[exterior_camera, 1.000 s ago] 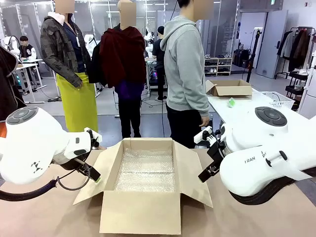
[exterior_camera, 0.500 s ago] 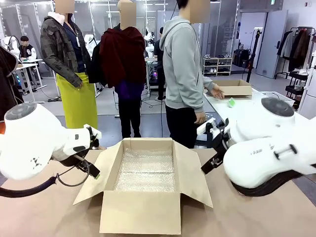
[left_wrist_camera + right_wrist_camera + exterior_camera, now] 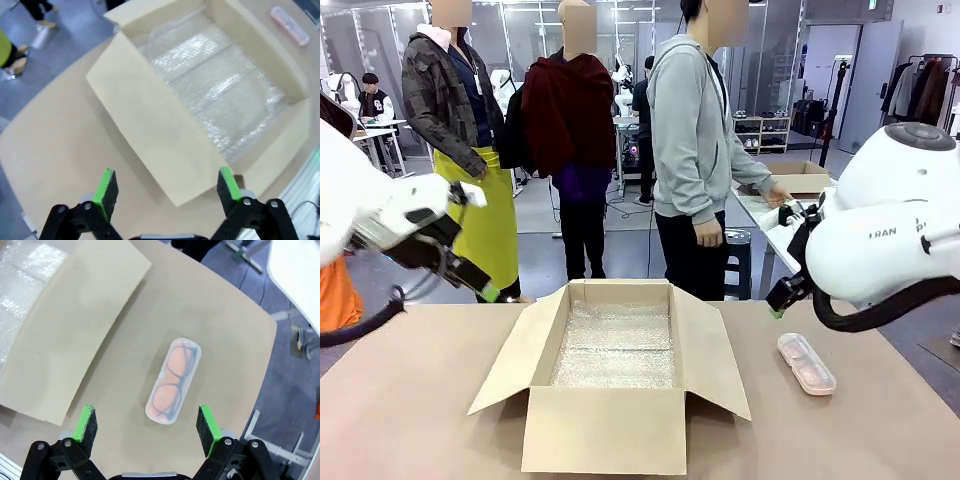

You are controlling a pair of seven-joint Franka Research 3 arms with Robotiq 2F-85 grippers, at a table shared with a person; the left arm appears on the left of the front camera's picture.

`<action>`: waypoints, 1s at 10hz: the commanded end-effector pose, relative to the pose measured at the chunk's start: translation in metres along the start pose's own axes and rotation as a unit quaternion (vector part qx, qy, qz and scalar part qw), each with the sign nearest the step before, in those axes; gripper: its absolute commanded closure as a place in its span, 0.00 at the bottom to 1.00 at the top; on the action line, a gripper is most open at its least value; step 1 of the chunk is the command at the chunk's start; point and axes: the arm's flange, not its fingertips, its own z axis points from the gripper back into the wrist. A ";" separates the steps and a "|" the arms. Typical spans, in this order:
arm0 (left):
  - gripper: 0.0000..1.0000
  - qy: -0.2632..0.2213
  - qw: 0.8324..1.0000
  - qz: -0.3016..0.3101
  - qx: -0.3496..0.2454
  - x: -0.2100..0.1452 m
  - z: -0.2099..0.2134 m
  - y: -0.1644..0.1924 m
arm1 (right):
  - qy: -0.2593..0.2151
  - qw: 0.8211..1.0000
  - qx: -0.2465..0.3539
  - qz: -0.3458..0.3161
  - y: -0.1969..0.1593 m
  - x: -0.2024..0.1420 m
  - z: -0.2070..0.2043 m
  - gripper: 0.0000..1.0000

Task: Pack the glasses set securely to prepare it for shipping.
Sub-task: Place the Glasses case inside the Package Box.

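Inspecting the right gripper (image 3: 146, 424) first, I find its jaws spread wide with nothing between the green pads (image 3: 86, 424). It hangs above the table (image 3: 220, 330) and touches nothing. Below it, in line with the gap between the pads, lies the pale pink glasses case (image 3: 174, 381). The case rests flat on the bare tabletop with dark frames visible through its clear top. In the front view it sits to the right of the cardboard box (image 3: 605, 430), apart from the box's right flap (image 3: 712, 350).

The left gripper (image 3: 166, 186) is also wide open and empty. It is held high over the left side of the table, looking down on the box's left flap (image 3: 150, 125). The box stands open at mid-table with all its flaps folded outward. Bubble wrap (image 3: 220, 85) lines its floor, and I see nothing lying on it.

At the far side a person (image 3: 695, 150) in a grey hooded top stands turned to the right. One hand (image 3: 780, 195) reaches over a white table (image 3: 770, 225) near a small cardboard box (image 3: 802, 178).
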 end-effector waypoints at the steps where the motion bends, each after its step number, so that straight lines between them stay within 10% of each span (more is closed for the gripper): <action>1: 0.00 -0.016 0.998 -0.001 -0.063 -0.013 0.034 0.010 | 0.014 0.998 -0.005 -0.062 -0.009 0.010 -0.013 0.00; 5: 0.00 -0.082 0.989 -0.001 -0.125 -0.043 0.089 0.007 | 0.087 0.991 -0.010 -0.097 -0.039 0.011 -0.054 0.00; 10: 0.00 -0.050 0.994 0.017 -0.097 -0.020 0.070 0.009 | 0.166 0.972 -0.007 -0.168 -0.067 0.002 -0.112 0.00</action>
